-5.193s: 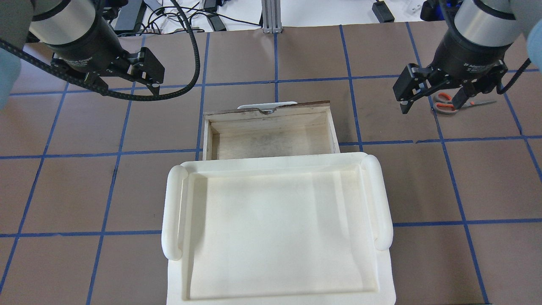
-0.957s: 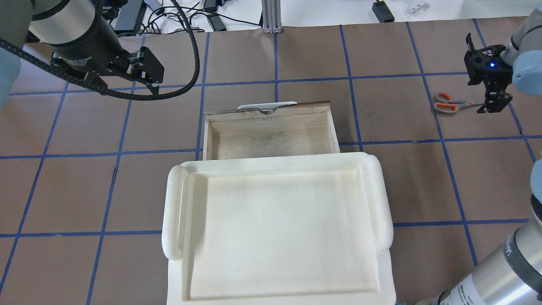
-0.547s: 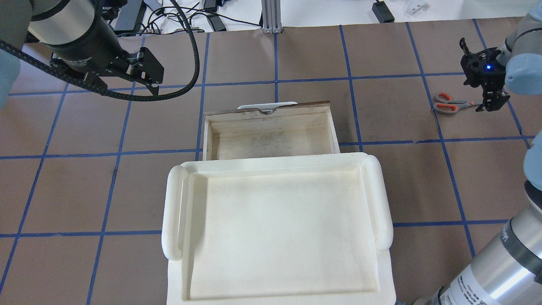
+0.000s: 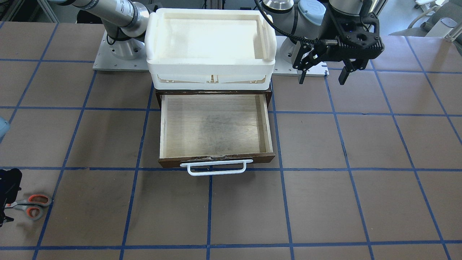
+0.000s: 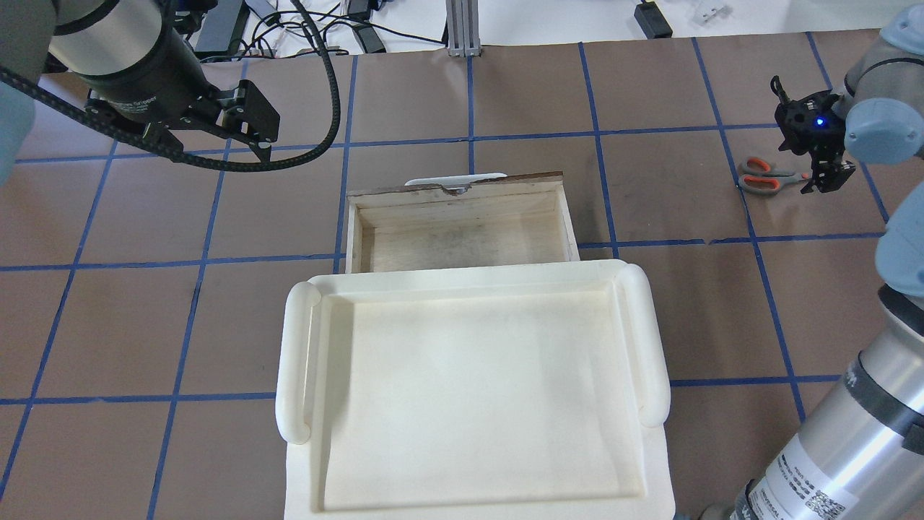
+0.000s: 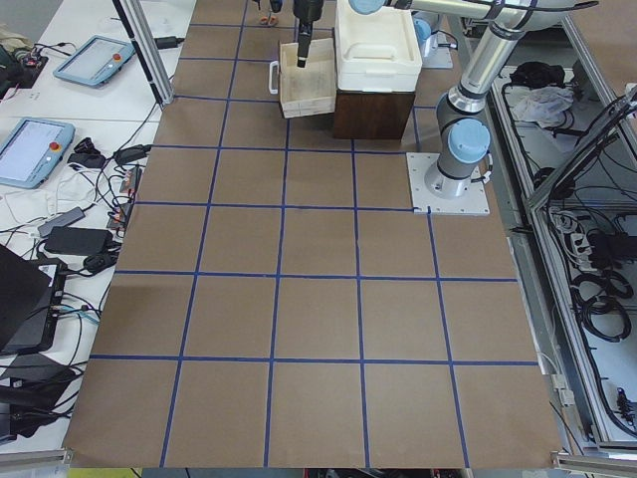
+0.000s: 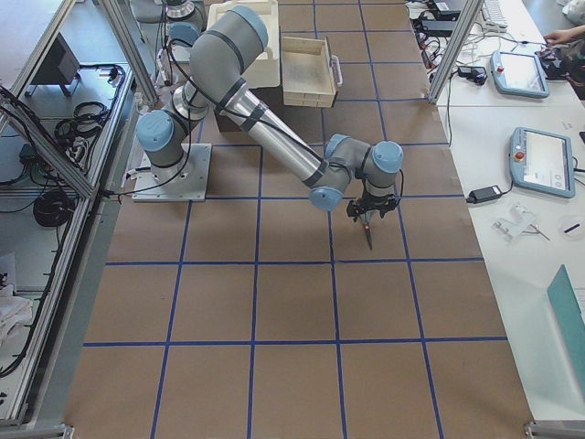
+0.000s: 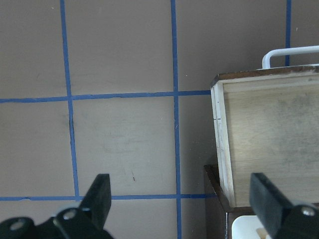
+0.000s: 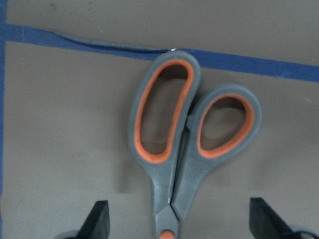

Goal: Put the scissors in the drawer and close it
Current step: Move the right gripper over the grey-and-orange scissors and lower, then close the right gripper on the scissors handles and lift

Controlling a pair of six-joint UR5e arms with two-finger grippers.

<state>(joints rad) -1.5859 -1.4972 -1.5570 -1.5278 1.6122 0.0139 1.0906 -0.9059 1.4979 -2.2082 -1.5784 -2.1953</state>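
Scissors (image 9: 172, 144): pivot centred between spread jaws of right gripper (image 9: 178, 214); long axis square to closing line, handles ahead. Left gripper (image 4: 322, 76) distant, spread.

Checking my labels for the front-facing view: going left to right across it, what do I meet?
Scissors → drawer → left gripper. The white tub overlaps the drawer, so it is left out.

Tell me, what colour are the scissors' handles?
The scissors have grey handles lined orange; right wrist view.
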